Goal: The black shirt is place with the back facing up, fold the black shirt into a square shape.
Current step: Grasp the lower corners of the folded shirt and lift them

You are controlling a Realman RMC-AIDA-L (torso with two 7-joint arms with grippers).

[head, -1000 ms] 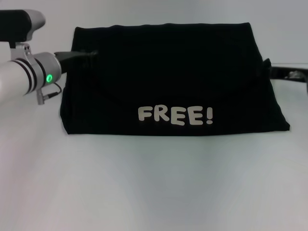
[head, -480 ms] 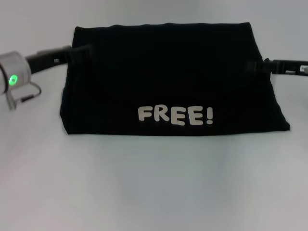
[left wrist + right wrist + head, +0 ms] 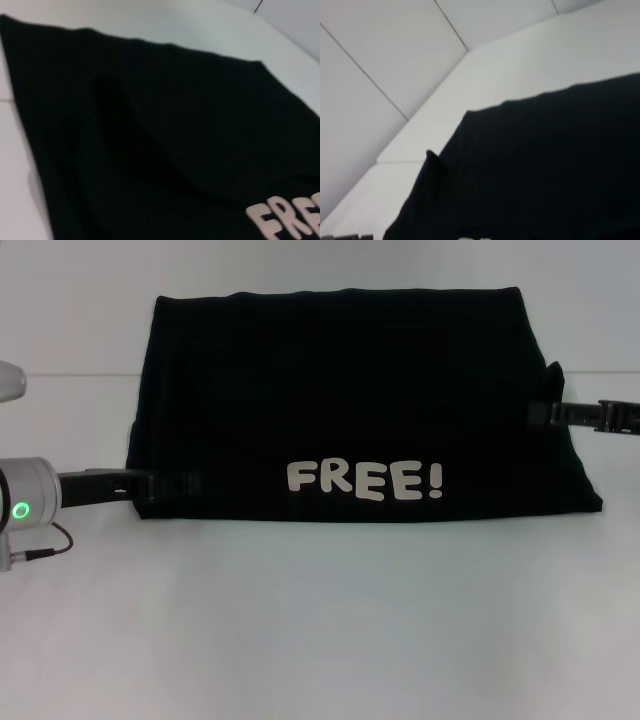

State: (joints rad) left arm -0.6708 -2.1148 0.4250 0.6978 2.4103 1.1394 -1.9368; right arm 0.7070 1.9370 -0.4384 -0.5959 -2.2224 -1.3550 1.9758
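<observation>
L gripper (image 3: pixel 185 483) sits low at the shirt's (image 3: pixel 350 400) near-left corner, tips over the cloth edge; can't tell if jaws are open or closed. Shirt lies folded flat mid-bench (image 3: pixel 320 620), a wide dark block w/ cream "FREE!" print (image 3: pixel 364 480) facing up along its near edge. Left wrist view: smooth cloth w/ a soft fold, part of the print. R gripper (image 3: pixel 540 413) reaches in at the shirt's right edge, about mid-height; jaws' state can't be told either.
</observation>
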